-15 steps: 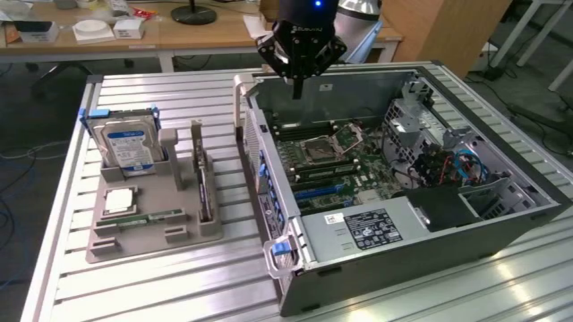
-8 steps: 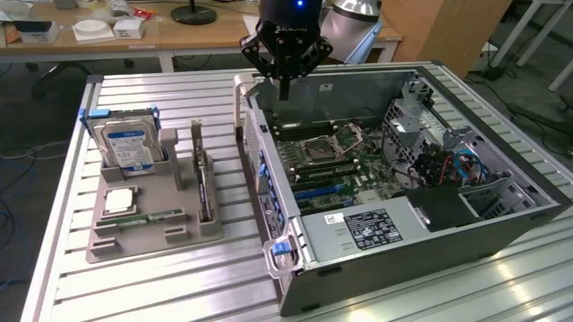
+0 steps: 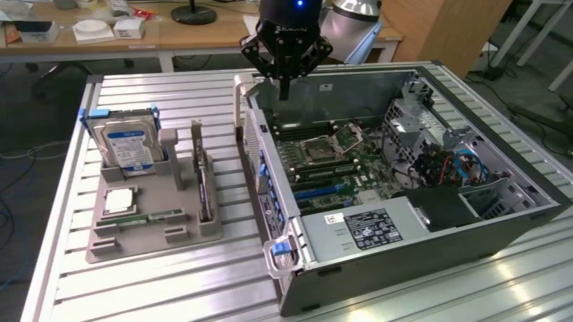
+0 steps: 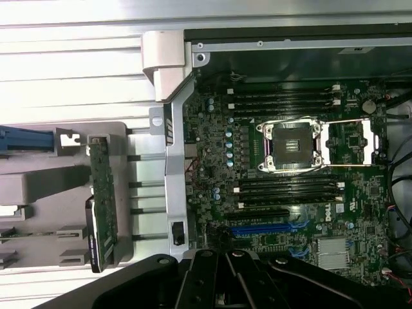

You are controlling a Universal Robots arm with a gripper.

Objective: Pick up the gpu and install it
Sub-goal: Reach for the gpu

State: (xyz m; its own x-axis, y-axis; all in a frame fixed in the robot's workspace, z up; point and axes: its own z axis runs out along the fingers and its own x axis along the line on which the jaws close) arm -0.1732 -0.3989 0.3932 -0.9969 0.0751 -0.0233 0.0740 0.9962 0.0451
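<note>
The gpu (image 3: 205,191) stands on edge in a slot of the grey holder (image 3: 152,231), at the exterior view's left of the open computer case (image 3: 430,221). In the wrist view the gpu (image 4: 103,199) shows as a thin green board with a dark cooler, beside the case's rear frame. My gripper (image 3: 284,92) hangs shut and empty above the far end of the case, well above and apart from the gpu. Its black fingers (image 4: 206,283) hang over the motherboard (image 4: 290,193) near the blue slot (image 4: 267,227).
A hard drive with a blue-white label (image 3: 128,144) stands upright in the holder, with a square silver CPU chip (image 3: 120,200) lying in front of it. The motherboard's open CPU socket (image 3: 324,145) and the power supply (image 3: 376,228) sit inside the case. Desks stand beyond the slatted table (image 3: 179,288).
</note>
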